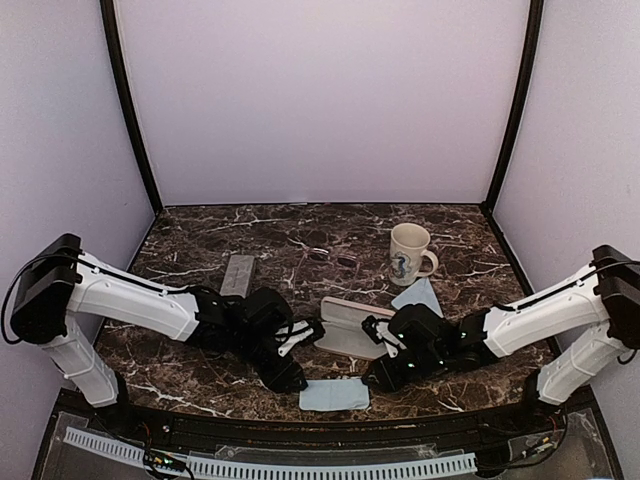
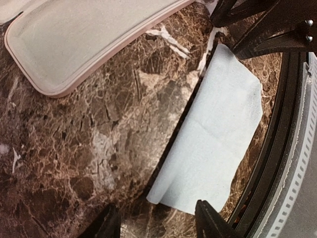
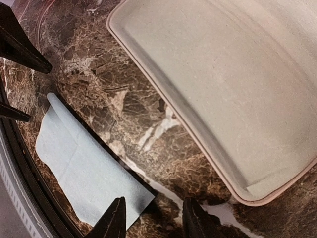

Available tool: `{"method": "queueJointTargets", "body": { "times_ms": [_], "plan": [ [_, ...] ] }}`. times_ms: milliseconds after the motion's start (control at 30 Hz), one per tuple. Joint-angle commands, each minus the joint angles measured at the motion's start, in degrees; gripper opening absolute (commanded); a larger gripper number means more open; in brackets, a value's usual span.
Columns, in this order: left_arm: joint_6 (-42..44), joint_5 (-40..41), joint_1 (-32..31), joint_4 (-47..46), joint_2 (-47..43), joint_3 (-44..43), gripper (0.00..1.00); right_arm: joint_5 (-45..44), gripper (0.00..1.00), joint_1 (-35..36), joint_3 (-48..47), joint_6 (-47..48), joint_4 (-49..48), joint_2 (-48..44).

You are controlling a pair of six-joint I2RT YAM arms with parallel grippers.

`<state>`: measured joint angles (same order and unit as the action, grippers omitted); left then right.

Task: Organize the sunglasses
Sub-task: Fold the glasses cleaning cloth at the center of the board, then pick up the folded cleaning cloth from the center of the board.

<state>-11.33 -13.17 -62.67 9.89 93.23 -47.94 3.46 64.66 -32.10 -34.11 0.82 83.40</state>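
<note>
We see the left gripper (image 2: pixel 156 212) and right gripper (image 3: pixel 154 204) gaping empty beside the near cloth (image 2: pixel 218 134). The far sunglasses (image 1: pixel 332 257) blur together, and the arms partly cover the case (image 1: pixel 345 328).

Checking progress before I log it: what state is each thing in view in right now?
Sunglasses: on the table, outside any case.
Pink case: open, empty.
Grey case: looks shut.
Mug: upright.
Near cloth: lying flat, one edge curled.
Far cloth: lying beside the mug.
Left gripper: open, empty.
Right gripper: open, empty.
</note>
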Motion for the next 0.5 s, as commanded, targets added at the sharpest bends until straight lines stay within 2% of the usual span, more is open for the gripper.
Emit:
{"method": "queueJointTargets", "body": {
  "times_ms": [0,167,467],
  "plan": [
    [0.5,-4.4,1.3,-2.4,0.6,0.0,0.52,2.3,0.39,-0.7,-0.8,0.6,-2.4,2.1],
    [0.7,-6.7,2.2,-3.1,2.0,0.2,0.43,3.5,0.34,-0.9,-0.2,0.4,-3.5,2.5],
    [0.5,-8.9,2.3,-5.6,3.5,0.9,0.35,5.5,0.24,-0.9,0.9,0.3,-5.6,2.7]
  ]
}}
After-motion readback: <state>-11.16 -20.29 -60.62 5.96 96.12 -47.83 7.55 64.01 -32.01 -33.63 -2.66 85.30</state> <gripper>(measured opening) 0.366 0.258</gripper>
